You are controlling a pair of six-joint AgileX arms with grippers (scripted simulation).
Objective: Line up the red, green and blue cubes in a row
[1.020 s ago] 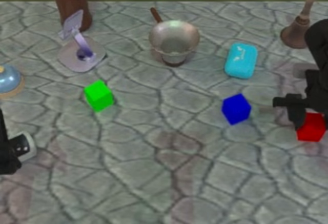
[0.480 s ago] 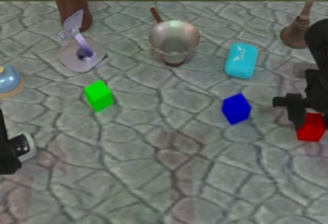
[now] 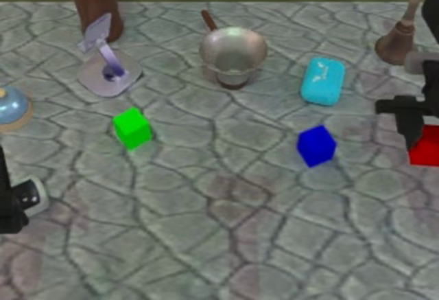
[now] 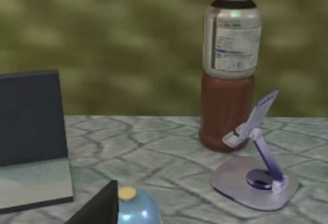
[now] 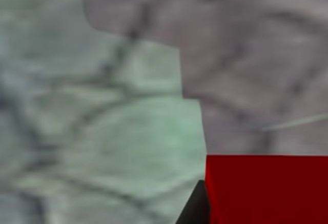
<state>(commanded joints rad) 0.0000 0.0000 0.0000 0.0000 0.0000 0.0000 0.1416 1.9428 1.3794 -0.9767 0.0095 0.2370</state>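
Right gripper (image 3: 418, 132) at counter's right edge, fingers clamped on red cube (image 3: 426, 147); left gripper (image 3: 17, 204) parked left, finger state unclear.

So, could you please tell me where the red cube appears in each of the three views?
Top view: red cube at the right edge, under the right pincer.
Left wrist view: not in it.
Right wrist view: red cube fills the lower right corner.
Shared landmark: the stone-patterned table.
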